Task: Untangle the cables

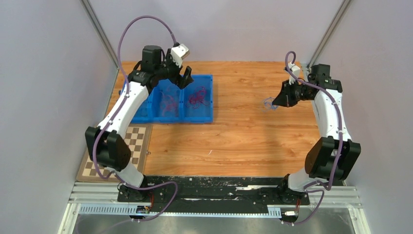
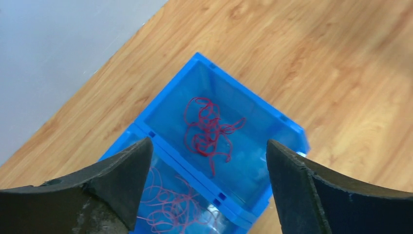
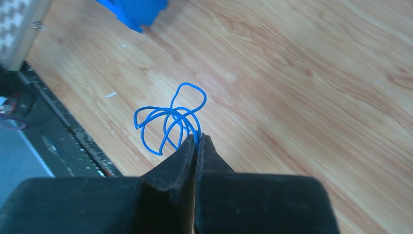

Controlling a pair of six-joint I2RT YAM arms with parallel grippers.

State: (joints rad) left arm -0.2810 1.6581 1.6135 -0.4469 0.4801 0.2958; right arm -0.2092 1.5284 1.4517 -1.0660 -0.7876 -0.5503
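Note:
A blue bin point(image 1: 210, 97) with compartments stands at the table's back left. One compartment holds a tangled red cable point(image 2: 209, 130), the one beside it a paler red tangle point(image 2: 168, 204); both show in the top view point(image 1: 197, 96). My left gripper point(image 2: 207, 151) is open and empty, hovering above the bin point(image 2: 287, 127). My right gripper point(image 3: 197, 138) is shut on a looped blue cable point(image 3: 168, 119) and holds it above the wood at the right point(image 1: 269, 103).
A checkerboard point(image 1: 131, 146) lies at the near left edge of the wooden table point(image 1: 243, 136). A black rail point(image 1: 209, 187) runs along the front by the arm bases. Grey walls close in the left, right and back.

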